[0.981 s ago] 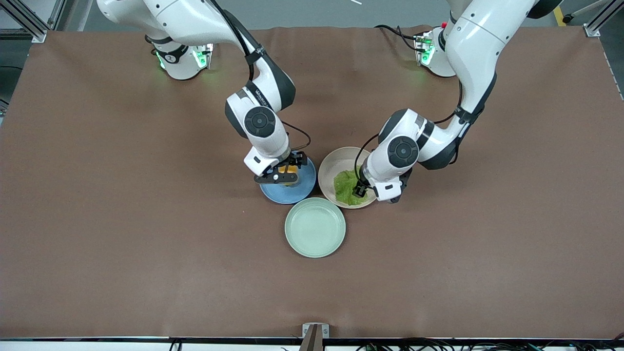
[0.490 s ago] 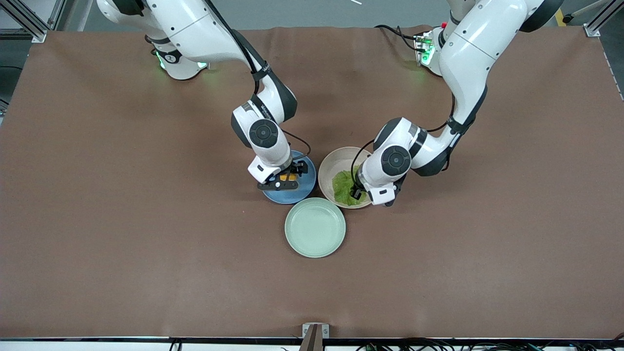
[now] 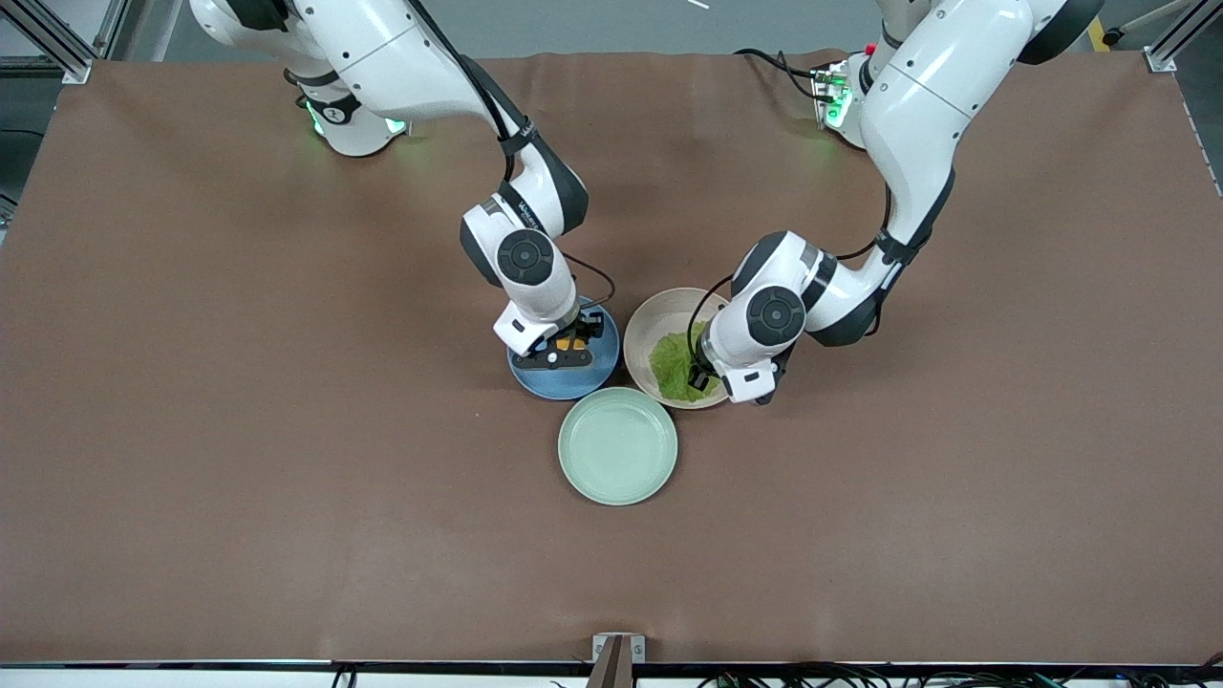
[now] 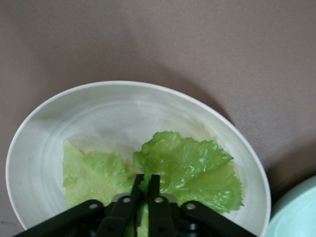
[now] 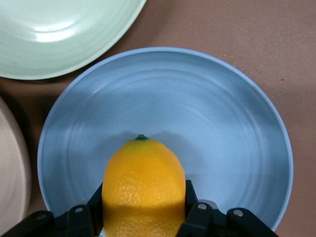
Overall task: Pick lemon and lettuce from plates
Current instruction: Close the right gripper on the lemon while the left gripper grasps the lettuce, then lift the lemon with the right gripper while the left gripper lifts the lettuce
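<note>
Where the front view comes to its centre, shows three plates in a tight cluster on the brown table point(image 3: 239, 430). Finds the blue plate point(image 3: 573, 387) toward the right arm's end, the beige plate point(image 3: 659, 311) just beside it toward the left arm's end, and a mint-green plate point(image 3: 618, 445) lower in the frame, nearer the camera, tucked between the two with its rim close against both.

Traces the right arm point(image 3: 521, 253) from its base at the top of the frame down to the blue plate point(image 5: 222, 123). Puts the right gripper point(image 3: 562, 355) low inside that plate, jaws clamped on the lemon point(image 3: 571, 342), one finger pressed to each flank. Shows, in the right wrist view, the right gripper point(image 5: 143, 217) holding the lemon point(image 5: 143, 182) with its small green tip pointing away from the fingers toward the plate's middle, a shadow falling on the blue floor. Cannot tell whether the fruit touches the plate or hangs just clear of it. Catches part of the mint-green plate point(image 5: 59, 29) alongside.

Traces the left arm point(image 3: 774, 311) from the top of the frame down to the beige plate point(image 4: 123, 103). Puts the left gripper point(image 3: 702, 376) at the edge of the lettuce point(image 3: 672, 363) nearest the left arm's end. Shows, in the left wrist view, the left gripper point(image 4: 146, 185) with jaws pinched nearly together on a raised fold of the lettuce point(image 4: 187, 163). Finds the leaf crinkled and lying in the part of the plate nearer the camera, pale plate floor showing farther up the frame.
</note>
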Robot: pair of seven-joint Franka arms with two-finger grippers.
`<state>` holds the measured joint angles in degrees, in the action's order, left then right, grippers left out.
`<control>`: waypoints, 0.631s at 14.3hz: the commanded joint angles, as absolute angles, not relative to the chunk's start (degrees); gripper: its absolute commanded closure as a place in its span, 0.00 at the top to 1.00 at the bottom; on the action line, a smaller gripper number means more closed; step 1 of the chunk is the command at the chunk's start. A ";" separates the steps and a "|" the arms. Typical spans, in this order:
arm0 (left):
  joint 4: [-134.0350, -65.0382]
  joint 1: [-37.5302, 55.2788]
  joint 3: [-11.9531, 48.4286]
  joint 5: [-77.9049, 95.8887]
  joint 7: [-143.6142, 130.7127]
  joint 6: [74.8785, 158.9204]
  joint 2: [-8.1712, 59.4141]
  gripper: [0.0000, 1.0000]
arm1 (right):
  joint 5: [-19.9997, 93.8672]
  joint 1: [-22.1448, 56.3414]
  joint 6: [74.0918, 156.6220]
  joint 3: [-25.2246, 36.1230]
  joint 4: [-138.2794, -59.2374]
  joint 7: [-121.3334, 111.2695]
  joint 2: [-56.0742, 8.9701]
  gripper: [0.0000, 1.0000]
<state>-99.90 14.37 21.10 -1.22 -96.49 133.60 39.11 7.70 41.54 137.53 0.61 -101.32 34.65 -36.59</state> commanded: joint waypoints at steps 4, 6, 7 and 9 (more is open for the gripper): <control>-92.73 14.33 20.48 -2.72 -97.91 117.97 32.71 0.00 | 7.73 40.96 127.83 1.75 -100.03 34.63 -30.25 0.16; -92.99 13.37 20.21 -6.04 -97.74 116.90 29.55 0.00 | 7.56 40.17 118.96 3.77 -99.23 34.54 -25.07 0.16; -92.81 11.88 20.30 -7.46 -97.04 115.59 28.75 0.00 | 7.38 39.99 114.57 5.61 -99.23 34.45 -22.26 0.16; -92.99 8.10 20.30 -8.17 -92.93 114.35 27.51 0.00 | 4.50 39.90 107.70 9.38 -99.23 32.71 -17.69 0.16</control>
<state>-92.04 11.50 20.24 -6.90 -96.14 115.58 29.10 6.72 40.64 112.64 6.82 -96.55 34.21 -24.01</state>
